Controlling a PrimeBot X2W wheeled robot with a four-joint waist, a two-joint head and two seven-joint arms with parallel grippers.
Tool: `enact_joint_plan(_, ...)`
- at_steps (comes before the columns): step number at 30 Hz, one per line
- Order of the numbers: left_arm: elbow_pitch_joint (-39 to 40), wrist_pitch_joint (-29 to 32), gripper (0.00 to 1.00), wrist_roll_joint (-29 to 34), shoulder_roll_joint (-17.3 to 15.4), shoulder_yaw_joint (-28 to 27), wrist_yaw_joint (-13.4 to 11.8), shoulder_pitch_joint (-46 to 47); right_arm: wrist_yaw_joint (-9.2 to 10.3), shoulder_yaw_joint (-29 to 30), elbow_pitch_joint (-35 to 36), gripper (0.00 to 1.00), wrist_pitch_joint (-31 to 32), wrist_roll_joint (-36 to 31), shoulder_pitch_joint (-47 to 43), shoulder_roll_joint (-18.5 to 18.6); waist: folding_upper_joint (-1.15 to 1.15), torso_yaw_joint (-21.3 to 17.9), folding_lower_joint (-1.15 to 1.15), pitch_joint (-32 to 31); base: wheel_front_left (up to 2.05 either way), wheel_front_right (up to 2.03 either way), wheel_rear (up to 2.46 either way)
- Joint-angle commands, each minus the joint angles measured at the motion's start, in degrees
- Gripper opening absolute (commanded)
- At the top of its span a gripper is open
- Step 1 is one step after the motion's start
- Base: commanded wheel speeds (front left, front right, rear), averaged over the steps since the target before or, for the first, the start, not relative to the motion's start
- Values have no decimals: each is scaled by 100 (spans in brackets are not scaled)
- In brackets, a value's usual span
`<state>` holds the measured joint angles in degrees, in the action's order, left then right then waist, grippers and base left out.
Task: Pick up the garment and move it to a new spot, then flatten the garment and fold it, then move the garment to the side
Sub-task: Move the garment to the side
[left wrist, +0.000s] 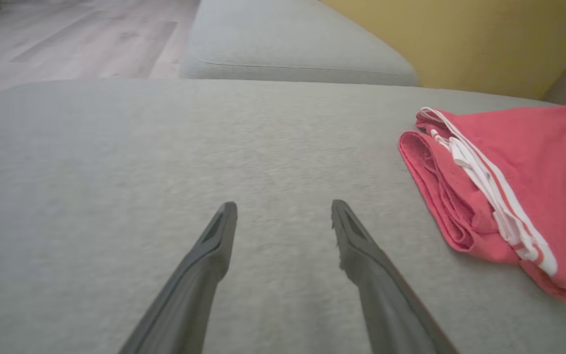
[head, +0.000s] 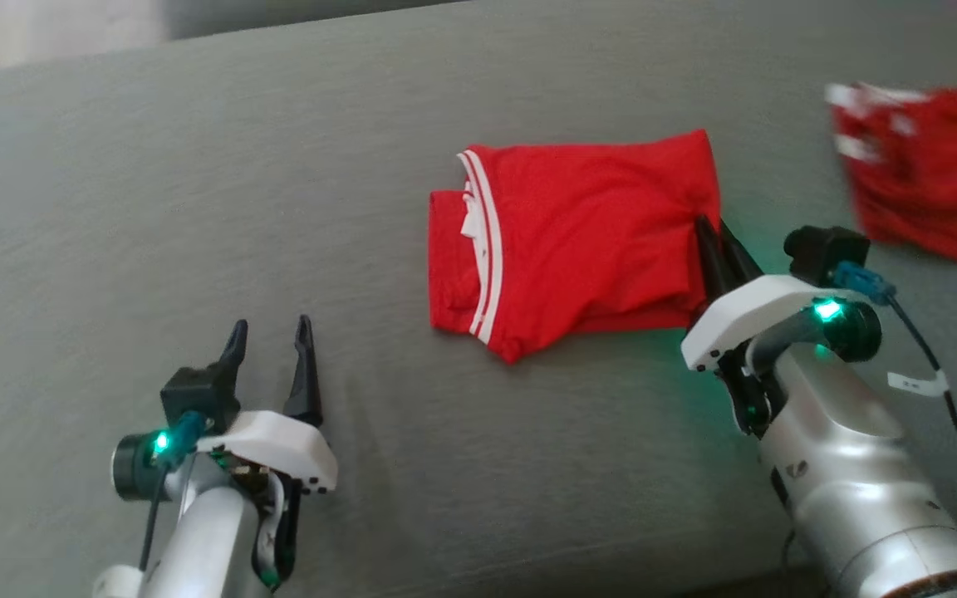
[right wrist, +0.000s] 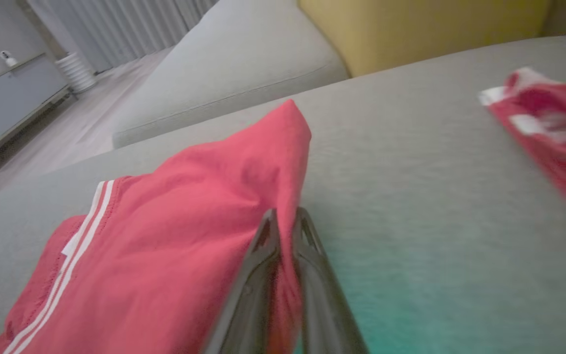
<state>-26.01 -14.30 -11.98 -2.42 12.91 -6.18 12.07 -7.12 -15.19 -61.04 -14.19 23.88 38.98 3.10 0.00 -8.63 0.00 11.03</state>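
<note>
The garment [head: 578, 237] is a folded red piece with white stripes, lying mid-surface on the grey cushion [head: 196, 208]. My right gripper [head: 715, 232] is shut on the garment's right edge; the right wrist view shows red cloth [right wrist: 175, 236] pinched between the closed fingers of that gripper [right wrist: 285, 216], with the cloth edge lifted into a peak. My left gripper [head: 271, 332] stands open over bare cushion to the left of the garment, nothing between its fingers. In the left wrist view the open gripper [left wrist: 283, 209] points past the garment's striped end [left wrist: 499, 191].
A second red garment with white trim [head: 927, 174] lies blurred at the far right of the cushion. Another grey cushion [left wrist: 293, 44] and a yellow backrest [left wrist: 460, 39] lie beyond. Wooden floor [left wrist: 67, 39] runs past the cushion's far edge.
</note>
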Motion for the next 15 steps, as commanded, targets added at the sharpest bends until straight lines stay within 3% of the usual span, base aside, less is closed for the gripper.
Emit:
enact_joint_plan(1,132,-70,100,81,-46,-226,36,197,-36,-191,238,0,-77,70,-5,-22,0,-1319,0,80,0,0,0)
enact_joint_plan(7,62,-70,100,188,-46,-226,150,320,-36,-440,545,0,-79,199,10,-22,0,-2107,0,258,0,0,0)
enact_joint_plan(15,-13,-70,100,315,-46,-153,254,450,-36,199,701,0,-80,-711,520,109,0,-2082,0,507,0,0,0)
